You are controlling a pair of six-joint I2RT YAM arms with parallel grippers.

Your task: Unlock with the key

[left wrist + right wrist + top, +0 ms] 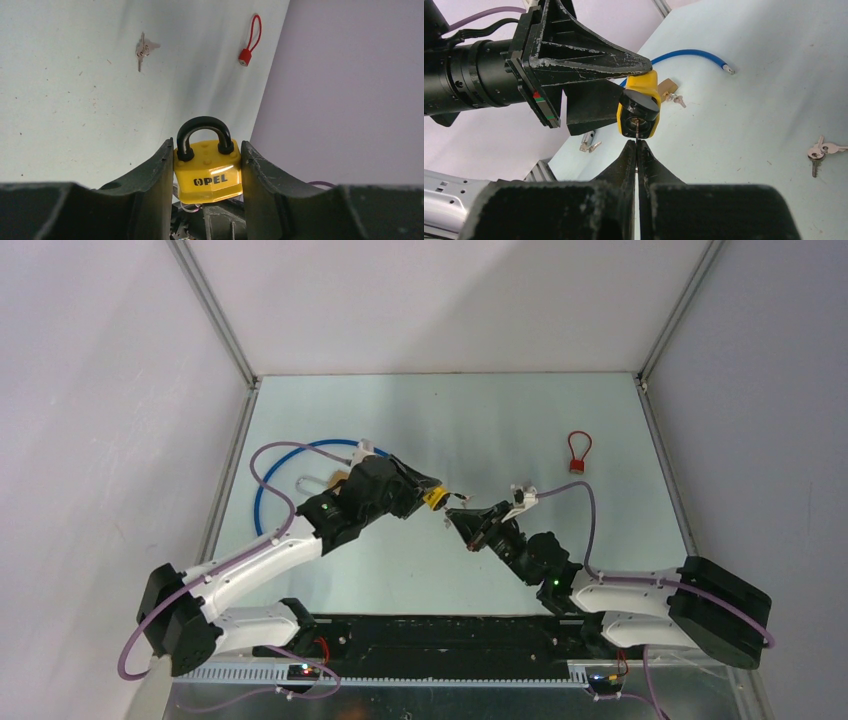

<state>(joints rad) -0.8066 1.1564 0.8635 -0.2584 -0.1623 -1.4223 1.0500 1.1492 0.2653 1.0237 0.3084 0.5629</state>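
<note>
Gripping the padlock [207, 176], the left end effector [206, 150] faces the right end effector [637, 148], clamped on a key [637, 132] mostly hidden between its fingers [625, 162], tip at the keyhole [636, 121].

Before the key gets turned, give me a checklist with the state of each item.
1. Yellow padlock clamped between the fingers of the left gripper: ok.
2. Keyhole faces the right gripper: ok.
3. Key pinched in the right gripper, blade in line with the keyhole: ok.
4. Key pushed fully home: cannot tell; the tip is at the slot, but its depth is hidden.
5. Shackle has room to pop: ok; nothing lies over it, and both legs sit in the body.
</note>
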